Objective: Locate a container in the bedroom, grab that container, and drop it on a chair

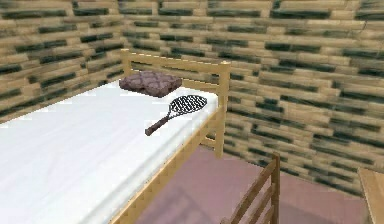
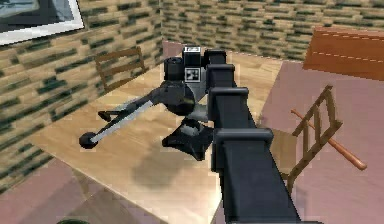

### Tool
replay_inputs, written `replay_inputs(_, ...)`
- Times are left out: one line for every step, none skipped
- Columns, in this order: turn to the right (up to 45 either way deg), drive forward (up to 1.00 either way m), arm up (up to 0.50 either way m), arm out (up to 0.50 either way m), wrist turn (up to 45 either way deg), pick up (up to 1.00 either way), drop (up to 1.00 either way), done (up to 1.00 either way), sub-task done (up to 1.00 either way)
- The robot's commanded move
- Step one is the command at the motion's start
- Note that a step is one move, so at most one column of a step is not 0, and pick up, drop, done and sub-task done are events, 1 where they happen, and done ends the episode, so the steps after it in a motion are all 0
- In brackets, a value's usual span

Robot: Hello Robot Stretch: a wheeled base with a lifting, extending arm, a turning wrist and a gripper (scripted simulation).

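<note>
One dark low shape (image 2: 190,140) rests on a wooden table (image 2: 130,165), close against the arm (image 2: 245,150). Whether it is a container, or has anything inside, cannot be told. The gripper (image 2: 95,135) reaches over bare tabletop and holds nothing; how its fingers are set cannot be told. A wooden chair (image 2: 120,62) stands behind the table, and a second chair (image 2: 315,125) stands right of the arm. Ahead, a bed (image 1: 60,150) carries a pillow (image 1: 150,82) and a racket (image 1: 178,110).

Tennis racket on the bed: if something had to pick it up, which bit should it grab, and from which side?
Probably the dark handle of the tennis racket: it is slim and straight, while the round head lies wide and flat on the mattress. Coming down from above, across the handle, looks easiest.
</note>
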Motion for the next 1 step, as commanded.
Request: replay_inputs(0.0,0.0,0.0,-0.1,0.0,0.0,0.0,0.0,0.0)
